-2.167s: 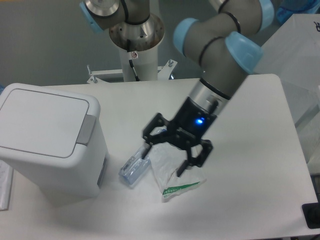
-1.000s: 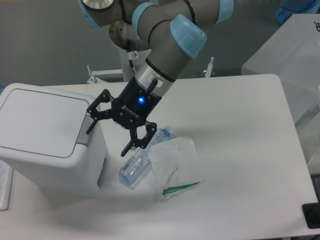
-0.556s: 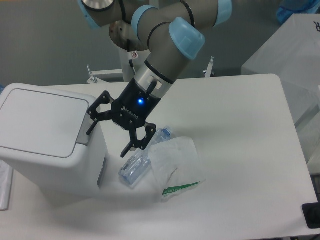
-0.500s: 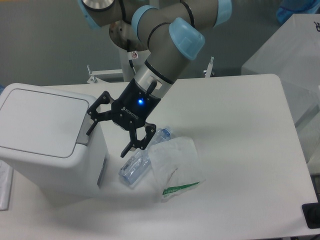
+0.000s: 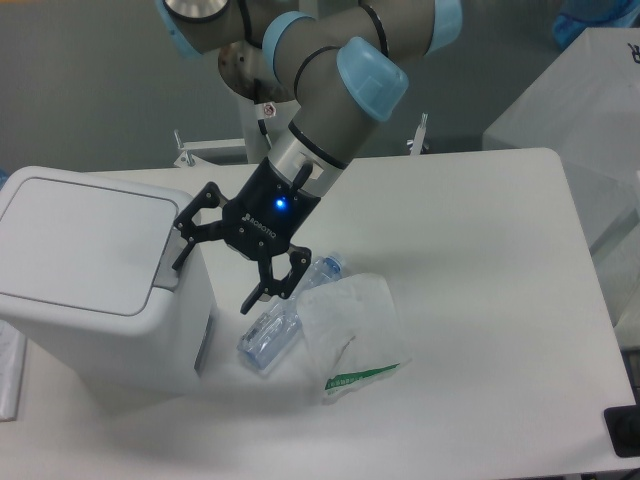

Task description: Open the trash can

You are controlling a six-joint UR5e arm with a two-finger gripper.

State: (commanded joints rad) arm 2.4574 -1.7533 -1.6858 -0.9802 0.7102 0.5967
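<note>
In the fixed camera view, the trash can (image 5: 95, 275) stood at the table's (image 5: 500, 300) 9 o'clock edge, lid shut flat. The gripper (image 5: 215, 270) hung just beside its grey push-button tab (image 5: 172, 262), fingers spread wide and holding nothing. At the gripper's 5 o'clock lay a crushed plastic bottle (image 5: 280, 325) touching a white plastic bag (image 5: 350, 330).

End effector (image 5: 213, 277), fingers spread, angled down-left.

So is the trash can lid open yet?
No, the flat white lid lies shut on the trash can, with the open gripper beside its grey tab.
</note>
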